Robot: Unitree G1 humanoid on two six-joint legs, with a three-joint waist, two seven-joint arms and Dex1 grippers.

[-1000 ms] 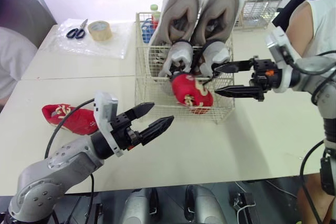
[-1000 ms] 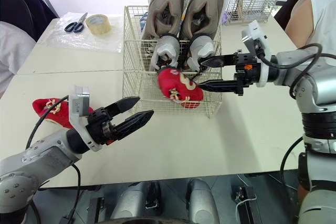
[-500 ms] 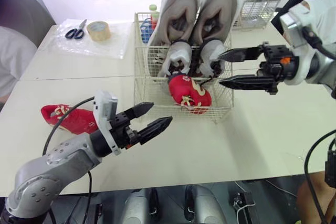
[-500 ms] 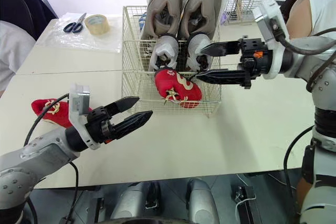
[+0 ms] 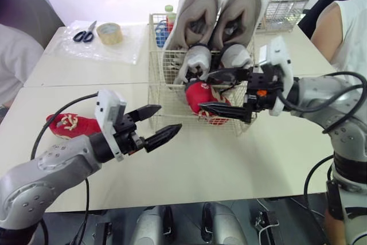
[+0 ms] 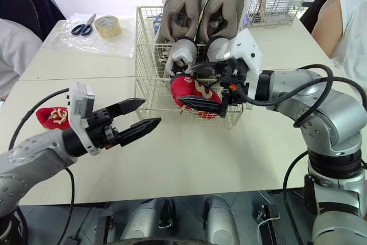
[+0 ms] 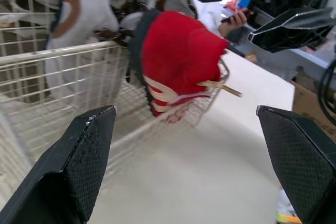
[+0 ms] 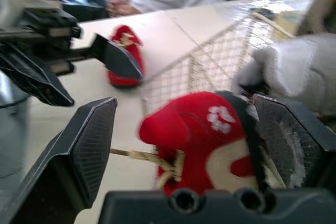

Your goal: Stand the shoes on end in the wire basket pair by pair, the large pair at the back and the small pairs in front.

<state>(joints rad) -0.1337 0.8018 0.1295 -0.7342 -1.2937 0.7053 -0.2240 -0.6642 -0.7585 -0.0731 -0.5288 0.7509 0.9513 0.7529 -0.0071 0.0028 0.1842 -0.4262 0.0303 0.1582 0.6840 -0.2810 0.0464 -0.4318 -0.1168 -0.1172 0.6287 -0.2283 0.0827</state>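
Shoes in wire basket (image 5: 165, 98): large pair (image 5: 198, 10), grey and white, on end along the back wall at 12 o'clock; small white pair (image 5: 195, 64) on end just in front of it; red shoe (image 5: 198, 93) in the front row toward 5 o'clock, tilted rather than upright, a lace end sticking out past the front wall.
Right gripper (image 6: 188, 84): reaching in from 3 o'clock, fingers wide apart, one above and one below the red shoe; contact cannot be told.
Second red shoe (image 5: 71, 124): lying on the table (image 5: 229, 159) at 8 o'clock of the basket, well apart from it.
Left gripper (image 5: 170, 117): over the table at 7 o'clock of the basket, near its front wall, fingers spread, holding nothing.
Scissors (image 5: 84, 32) and tape roll (image 5: 109, 32): on a plastic sheet (image 5: 114, 51) at 10 o'clock.
Wire rack (image 5: 284, 7): at 2 o'clock.
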